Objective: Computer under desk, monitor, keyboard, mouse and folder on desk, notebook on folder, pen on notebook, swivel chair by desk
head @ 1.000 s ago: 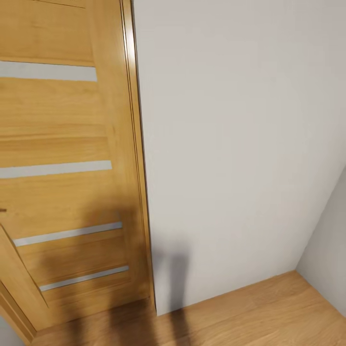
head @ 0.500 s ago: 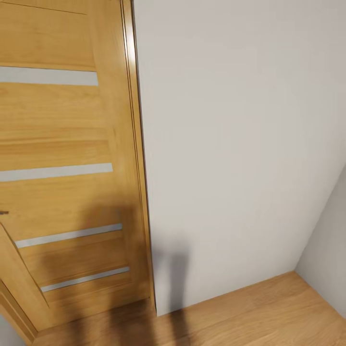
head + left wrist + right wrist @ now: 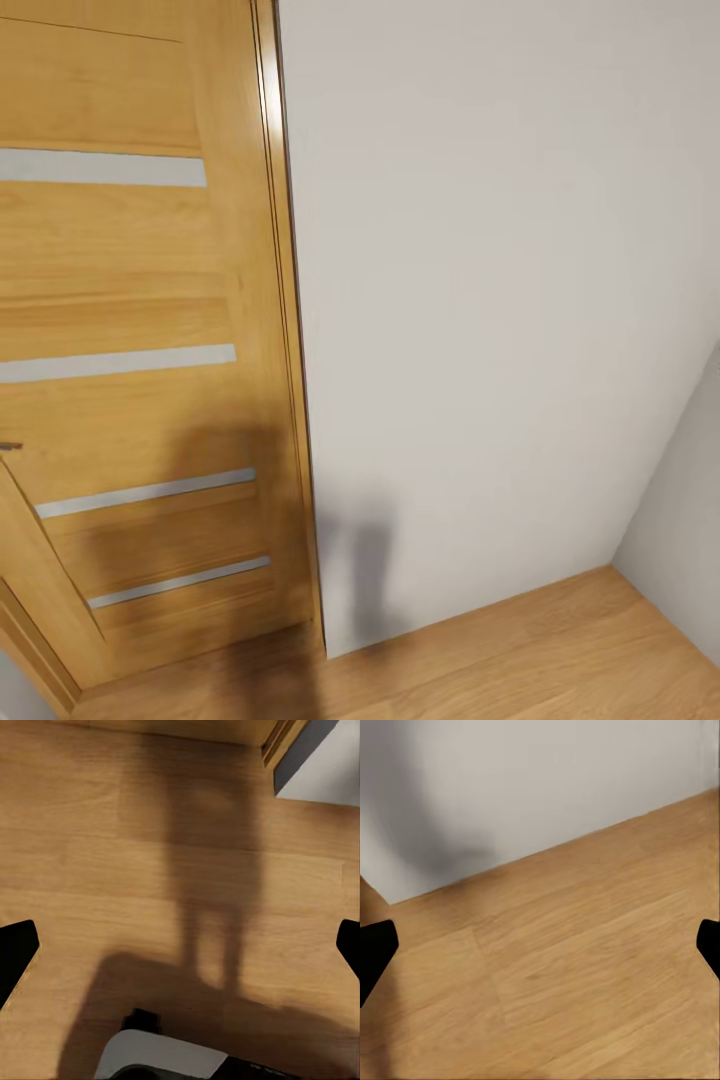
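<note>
While I face a corner of the bedroom, my head camera gives me the oak door (image 3: 130, 400) beside a pale grey wall (image 3: 500, 300) above the plank floor (image 3: 520, 660). Both wrists look down at floor, left fingers (image 3: 15, 952) and right fingers (image 3: 375, 949) spread wide apart, holding nothing.

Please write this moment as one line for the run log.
phase: on the way | head view: door, wall, floor | left gripper: open, nothing held | right gripper: open, nothing held
</note>
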`<state>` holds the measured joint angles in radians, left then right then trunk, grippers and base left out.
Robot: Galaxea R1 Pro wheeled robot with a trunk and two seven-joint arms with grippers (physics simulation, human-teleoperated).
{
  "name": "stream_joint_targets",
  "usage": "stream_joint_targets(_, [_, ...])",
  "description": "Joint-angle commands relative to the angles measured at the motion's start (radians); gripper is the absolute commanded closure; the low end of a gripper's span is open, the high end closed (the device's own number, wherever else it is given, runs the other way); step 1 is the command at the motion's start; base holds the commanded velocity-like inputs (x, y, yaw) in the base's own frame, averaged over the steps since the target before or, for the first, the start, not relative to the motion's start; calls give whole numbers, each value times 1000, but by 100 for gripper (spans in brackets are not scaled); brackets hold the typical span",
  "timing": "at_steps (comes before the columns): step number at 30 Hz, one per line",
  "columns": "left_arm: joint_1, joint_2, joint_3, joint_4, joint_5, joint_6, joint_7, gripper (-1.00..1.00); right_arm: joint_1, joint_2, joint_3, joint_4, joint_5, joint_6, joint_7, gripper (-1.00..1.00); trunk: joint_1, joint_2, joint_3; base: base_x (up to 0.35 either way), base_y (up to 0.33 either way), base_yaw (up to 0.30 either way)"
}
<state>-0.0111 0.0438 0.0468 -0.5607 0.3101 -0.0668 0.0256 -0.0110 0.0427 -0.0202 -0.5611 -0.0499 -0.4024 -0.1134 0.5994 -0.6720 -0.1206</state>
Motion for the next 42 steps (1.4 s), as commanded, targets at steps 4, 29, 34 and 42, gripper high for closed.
stream_joint_targets(4, [-1,14,14,31,19,-60,5,-100,-5,4,-1,16,-52,-4,-54,-100,-15,27,11,0,0,0])
stream_joint_targets(29, [-2,6,-44,362,11,-417,-2,-100,-6,52,25,179,-49,-208,-69,-100,-19,34,3,0,0,122])
stream_joint_targets(34, [-1,-7,-71,368,12,-432,-2,-100,-7,52,25,180,-49,-208,-71,-100,-19,34,3,-99,0,276])
stream_joint_targets(42, [-2,-13,-75,369,13,-425,-1,-100,-7,52,25,183,-48,-208,-72,-100,-19,34,3,-305,-1,285])
